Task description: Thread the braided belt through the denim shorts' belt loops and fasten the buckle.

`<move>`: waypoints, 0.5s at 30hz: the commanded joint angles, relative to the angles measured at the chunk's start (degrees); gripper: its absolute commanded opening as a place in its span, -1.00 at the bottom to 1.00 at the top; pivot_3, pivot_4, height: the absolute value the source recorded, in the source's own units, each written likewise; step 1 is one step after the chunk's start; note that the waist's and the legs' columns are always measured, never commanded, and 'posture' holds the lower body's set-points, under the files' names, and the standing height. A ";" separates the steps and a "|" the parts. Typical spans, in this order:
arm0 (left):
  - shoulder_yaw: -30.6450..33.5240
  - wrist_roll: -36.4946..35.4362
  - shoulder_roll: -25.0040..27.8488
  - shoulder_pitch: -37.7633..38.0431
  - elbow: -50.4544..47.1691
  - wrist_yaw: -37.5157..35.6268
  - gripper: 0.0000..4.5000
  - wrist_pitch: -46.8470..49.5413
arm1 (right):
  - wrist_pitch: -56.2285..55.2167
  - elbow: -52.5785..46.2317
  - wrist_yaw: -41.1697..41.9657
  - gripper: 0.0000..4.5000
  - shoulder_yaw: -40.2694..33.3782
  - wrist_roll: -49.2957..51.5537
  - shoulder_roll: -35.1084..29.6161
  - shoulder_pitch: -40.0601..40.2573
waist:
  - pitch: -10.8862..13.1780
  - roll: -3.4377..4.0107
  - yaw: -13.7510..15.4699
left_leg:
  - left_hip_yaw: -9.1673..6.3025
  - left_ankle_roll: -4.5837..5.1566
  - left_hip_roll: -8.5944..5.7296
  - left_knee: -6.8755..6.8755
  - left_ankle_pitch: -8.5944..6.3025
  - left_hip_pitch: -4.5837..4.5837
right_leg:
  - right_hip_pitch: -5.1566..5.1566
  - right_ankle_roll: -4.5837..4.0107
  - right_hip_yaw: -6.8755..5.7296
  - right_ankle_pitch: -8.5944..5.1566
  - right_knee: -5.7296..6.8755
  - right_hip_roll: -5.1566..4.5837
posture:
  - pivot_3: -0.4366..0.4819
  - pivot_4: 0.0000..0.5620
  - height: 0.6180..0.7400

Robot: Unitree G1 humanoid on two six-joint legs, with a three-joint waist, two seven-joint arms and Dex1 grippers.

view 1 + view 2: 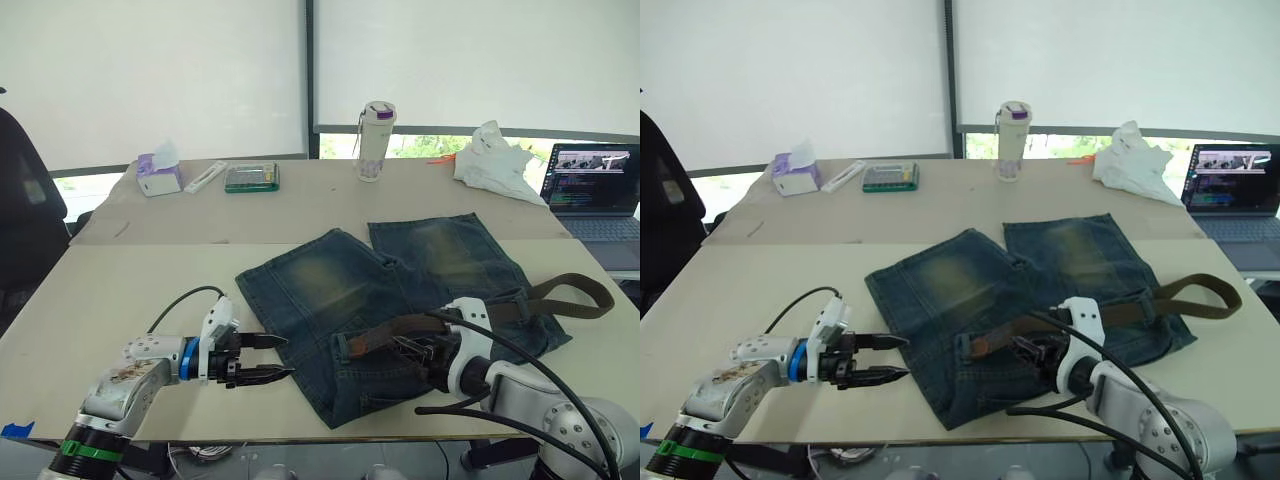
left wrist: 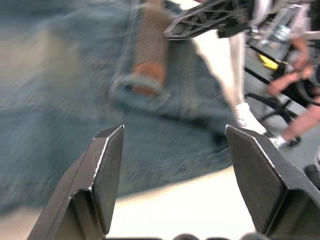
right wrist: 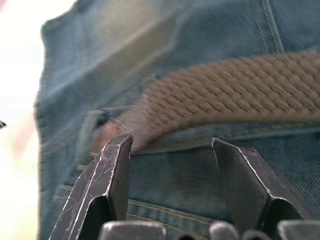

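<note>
Right now your right gripper (image 3: pixel 170 150) has its fingers spread, poised over the braided belt (image 3: pixel 235 95) where it runs along the waistband of the denim shorts (image 1: pixel 400 290); nothing is pinched between them, and whether a tip touches the strap cannot be told. Just past that gap the reddish-brown end of the belt lies on the waistband with its tip through one of the belt loops (image 3: pixel 92 132), so the spread stance reads as a setup to grip the strap near its end and feed it on. Your left gripper (image 1: pixel 262 358) also has its fingers apart and empty, hovering over the table (image 1: pixel 110 300) just off the shorts' left edge and pointing toward that same belt end (image 2: pixel 150 75), probably waiting to receive or pull it. Moving outward, the shorts lie flat near the table's front edge with the legs pointing away from you, and the rest of the belt trails off to your right in a loose curve (image 1: pixel 570 295) past the shorts' right side. The buckle can't be made out for sure. Threading looks well under way, and fastening is not yet done.
</note>
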 commanded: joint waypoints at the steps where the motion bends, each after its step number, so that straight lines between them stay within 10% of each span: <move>1: 2.38 -0.34 0.28 0.16 -0.15 1.98 0.51 0.29 | -0.81 0.85 0.04 0.26 0.04 -0.80 1.85 -1.78 | 0.00 0.00 -0.03 | 0.00 0.00 0.01 0.00 0.00 0.00 | -0.01 0.00 0.00 0.00 0.00 0.00 | -0.05 -0.47 1.00; 6: 4.47 -0.26 -0.49 0.17 2.26 7.08 0.51 2.30 | -3.22 3.59 0.61 0.26 -0.56 -0.86 5.13 -3.81 | 0.00 0.01 -0.03 | 0.00 0.00 0.01 0.00 0.00 0.01 | 0.00 0.00 -0.01 0.00 0.00 -0.01 | -0.05 -0.47 1.00; 15: 5.23 0.97 -1.50 0.00 3.46 14.72 0.51 7.98 | -6.09 5.75 1.51 -0.99 3.40 -1.82 3.79 -4.84 | 0.00 0.02 -0.13 | 0.00 -0.01 -0.01 -0.02 0.00 0.02 | -0.03 -0.01 0.00 0.01 0.03 -0.02 | -0.05 -0.47 1.00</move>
